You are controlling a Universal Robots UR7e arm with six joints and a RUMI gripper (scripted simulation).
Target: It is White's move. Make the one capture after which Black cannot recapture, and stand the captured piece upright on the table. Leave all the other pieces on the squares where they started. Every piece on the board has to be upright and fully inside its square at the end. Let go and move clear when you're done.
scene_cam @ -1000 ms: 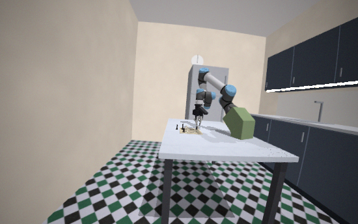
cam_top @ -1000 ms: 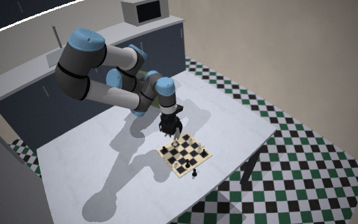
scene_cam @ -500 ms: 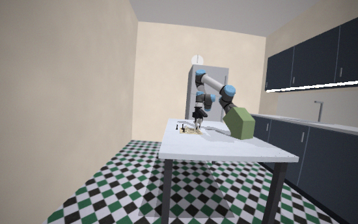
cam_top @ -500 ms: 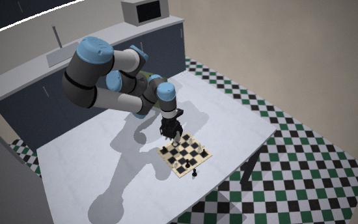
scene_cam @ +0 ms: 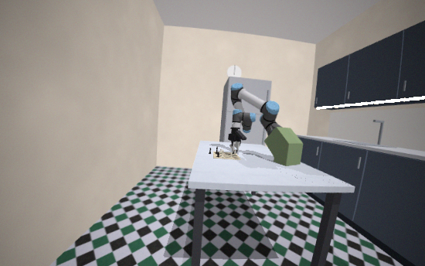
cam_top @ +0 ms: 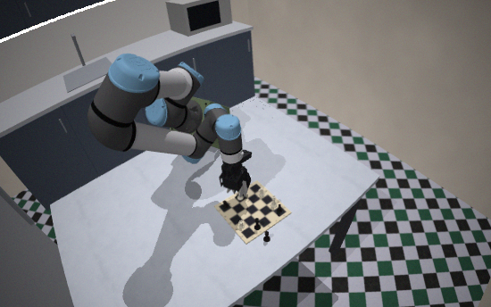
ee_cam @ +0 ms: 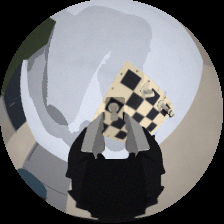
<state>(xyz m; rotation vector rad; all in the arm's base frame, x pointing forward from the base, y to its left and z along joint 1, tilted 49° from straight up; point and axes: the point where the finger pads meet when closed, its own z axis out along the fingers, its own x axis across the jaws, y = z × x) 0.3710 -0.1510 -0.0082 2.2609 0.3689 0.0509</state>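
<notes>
- Chessboard [cam_top: 251, 240] [scene_cam: 227, 158] [ee_cam: 127, 66] on desk [cam_top: 312, 156] [scene_cam: 247, 174] [ee_cam: 175, 50], inside its edges.
- Hand [cam_top: 242, 192] [scene_cam: 235, 153] [ee_cam: 113, 112] partly open, at a pale piece [cam_top: 241, 197] [ee_cam: 114, 108].
- Black piece [cam_top: 267, 236] [scene_cam: 210, 151] upright just off the board, bare desk beyond.

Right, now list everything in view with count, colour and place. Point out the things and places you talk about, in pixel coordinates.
chess pieces [cam_top: 262, 193] [scene_cam: 222, 153] [ee_cam: 146, 91]: at least four, white, on the board
black pieces [cam_top: 267, 237] [scene_cam: 210, 151] [ee_cam: 171, 114]: at least three, black, one off the board
chessboard [cam_top: 246, 242] [scene_cam: 226, 158] [ee_cam: 127, 65]: one, cream and black, on the table
table [cam_top: 112, 223] [scene_cam: 247, 178] [ee_cam: 175, 40]: one, pale top
microwave [cam_top: 178, 22]: one, grey, counter
faucet [cam_top: 78, 49] [scene_cam: 381, 133]: one, grey, counter
refrigerator [scene_cam: 251, 86]: one, grey, behind the table
cabinets [cam_top: 214, 69] [scene_cam: 386, 178]: several, dark blue
floor [cam_top: 379, 232] [scene_cam: 135, 216]: one, green, black and white
arm [cam_top: 165, 140] [scene_cam: 253, 100]: one, grey and blue
gripper [cam_top: 242, 194] [scene_cam: 235, 154] [ee_cam: 113, 112]: one, black, over the board
</notes>
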